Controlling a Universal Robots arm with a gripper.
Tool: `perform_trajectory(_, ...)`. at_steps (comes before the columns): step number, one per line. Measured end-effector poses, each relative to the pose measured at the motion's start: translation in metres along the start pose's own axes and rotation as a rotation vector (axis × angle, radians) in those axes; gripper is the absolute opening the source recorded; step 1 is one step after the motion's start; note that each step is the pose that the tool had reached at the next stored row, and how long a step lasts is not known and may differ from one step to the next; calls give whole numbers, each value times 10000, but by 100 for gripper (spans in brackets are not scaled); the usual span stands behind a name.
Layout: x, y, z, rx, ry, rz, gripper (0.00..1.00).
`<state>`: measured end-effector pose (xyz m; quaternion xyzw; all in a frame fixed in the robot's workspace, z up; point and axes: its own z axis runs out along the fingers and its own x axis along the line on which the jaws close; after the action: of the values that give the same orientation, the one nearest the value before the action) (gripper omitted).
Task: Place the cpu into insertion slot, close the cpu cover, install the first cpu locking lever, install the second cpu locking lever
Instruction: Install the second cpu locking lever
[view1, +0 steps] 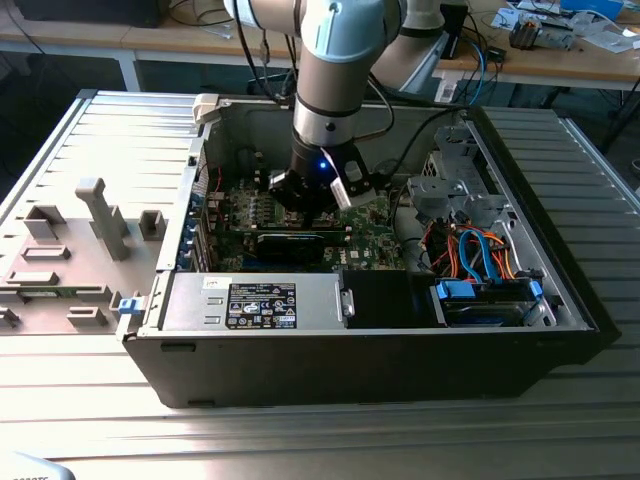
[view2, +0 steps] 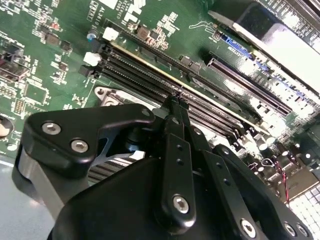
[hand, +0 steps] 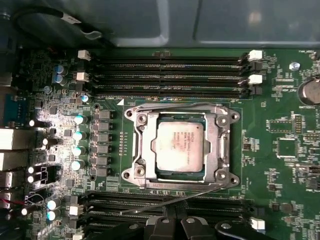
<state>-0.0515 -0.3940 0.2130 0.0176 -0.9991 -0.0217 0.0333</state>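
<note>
My gripper (view2: 172, 102) hangs pinched shut over the green board, holding nothing; the cpu (hand: 180, 145), flat, square and silvery-grey, sits in the insertion slot (hand: 137, 145); the cpu cover (hand: 222, 145) lies closed around it.

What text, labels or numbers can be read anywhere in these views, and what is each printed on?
Black label on the metal box: print too small to read.
White sticker beside it: unreadable.
cpu top: faint print, blurred.
Circuit board white markings: too small to read.
Nothing legible can be quoted.
</note>
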Motion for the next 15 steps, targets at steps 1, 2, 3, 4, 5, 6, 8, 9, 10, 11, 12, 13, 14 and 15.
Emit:
perform_trajectory(1, 6, 0, 5, 2, 1, 0, 11)
perform_trajectory(2, 13, 0, 10, 2, 1, 0, 11)
perform_trajectory(3, 22, 0, 16, 2, 0, 0, 11)
perform_trajectory(4, 32, 0, 20, 1, -1, -1, 11)
perform_trajectory(5, 61, 1, 28, 0, 0, 0, 11)
perform_trajectory(6, 84, 2, 35, -1, -1, -1, 11)
perform_trajectory(8, 123, 3, 43, -1, 0, 1, 11)
perform_trajectory(9, 128, 3, 44, -1, 0, 1, 11)
perform_trajectory(10, 129, 3, 43, 0, 0, -1, 11)
perform_trajectory(11, 130, 2, 41, 1, -2, -2, 11)
perform_trajectory(12, 131, 2, 29, 1, -4, -2, 11)
perform_trajectory(13, 134, 5, -11, 0, -7, -1, 11)
perform_trajectory(14, 136, 6, -39, 1, -9, 0, 11)
perform_trajectory(15, 137, 8, -65, -1, -10, -1, 11)
